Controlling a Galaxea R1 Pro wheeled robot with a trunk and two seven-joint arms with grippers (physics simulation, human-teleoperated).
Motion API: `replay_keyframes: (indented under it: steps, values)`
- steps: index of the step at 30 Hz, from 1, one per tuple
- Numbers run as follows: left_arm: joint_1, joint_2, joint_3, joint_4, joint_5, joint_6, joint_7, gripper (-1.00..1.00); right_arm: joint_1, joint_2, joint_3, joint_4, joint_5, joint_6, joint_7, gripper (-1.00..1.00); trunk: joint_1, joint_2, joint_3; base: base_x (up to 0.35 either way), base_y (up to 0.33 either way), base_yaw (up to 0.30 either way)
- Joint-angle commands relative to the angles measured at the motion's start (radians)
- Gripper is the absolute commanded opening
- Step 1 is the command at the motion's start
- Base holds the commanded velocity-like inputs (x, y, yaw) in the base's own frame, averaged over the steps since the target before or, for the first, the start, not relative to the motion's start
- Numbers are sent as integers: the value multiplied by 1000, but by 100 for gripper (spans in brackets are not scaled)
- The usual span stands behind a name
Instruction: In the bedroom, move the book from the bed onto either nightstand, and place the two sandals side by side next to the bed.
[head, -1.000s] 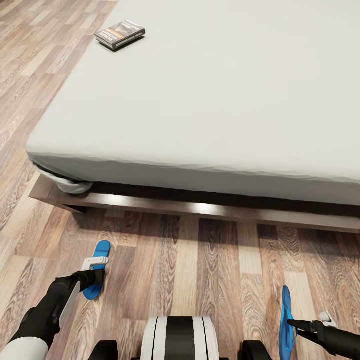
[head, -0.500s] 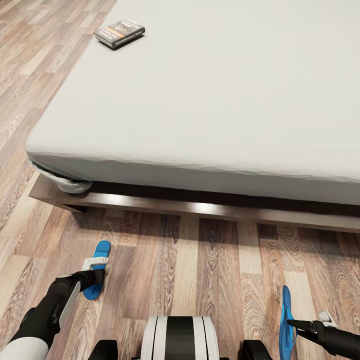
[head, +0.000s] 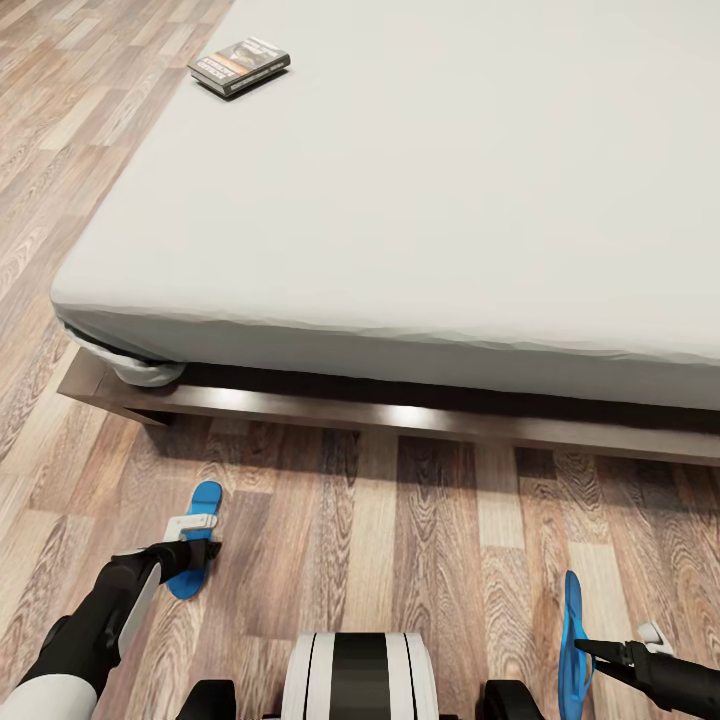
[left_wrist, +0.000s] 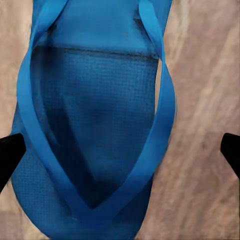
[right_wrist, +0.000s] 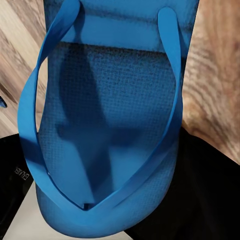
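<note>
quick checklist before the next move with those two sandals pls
1. Left gripper around a sandal: ok. It is at the left sandal, and the left wrist view shows its fingertips spread either side of the sole, not pinching it.
2. Left sandal flat on the floor: ok.
3. Right gripper holding its sandal: ok. The right sandal stands on edge at the gripper, which holds it up.
4. Sandals side by side: not ok, they are far apart.
5. Sandals next to the bed: not ok, both sit back from the frame.
6. Book on a nightstand: not ok, it lies on the bed.
</note>
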Motion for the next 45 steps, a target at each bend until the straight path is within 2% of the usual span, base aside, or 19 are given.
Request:
replay_keyframes:
  steps: [1,17,34,36,38,40,42,43,45]
  values:
    - [-1,0,2,-1,3,6,-4,100,0,0,-1,0,-3,9,2,-100,0,0,-1,0,0,0]
    - [-1,0,2,-1,3,7,-4,100,0,0,-1,0,-3,9,2,-100,0,0,-1,0,0,0]
    - [0,0,3,-2,4,10,-6,100,0,0,-1,0,-3,9,2,-100,-8,4,65,0,0,0]
    - [0,2,5,-6,15,11,-19,100,0,0,-1,0,-3,9,2,-100,-9,4,73,0,0,0]
    - [0,6,7,-8,47,12,-78,100,0,0,-1,0,-3,9,2,-100,-10,5,81,0,0,0]
    - [1,38,9,-7,95,12,-232,100,0,0,-1,0,-3,9,2,-100,-11,5,88,0,0,0]
    - [7,89,17,-3,128,13,-391,100,0,0,-2,0,-3,9,2,-100,-11,6,96,0,0,0]
    - [11,131,42,6,148,13,-517,100,0,0,-2,0,-3,9,2,-100,-12,6,100,0,0,0]
    - [14,177,106,48,161,12,-687,100,0,0,-2,0,-3,9,2,-100,-13,6,108,0,0,0]
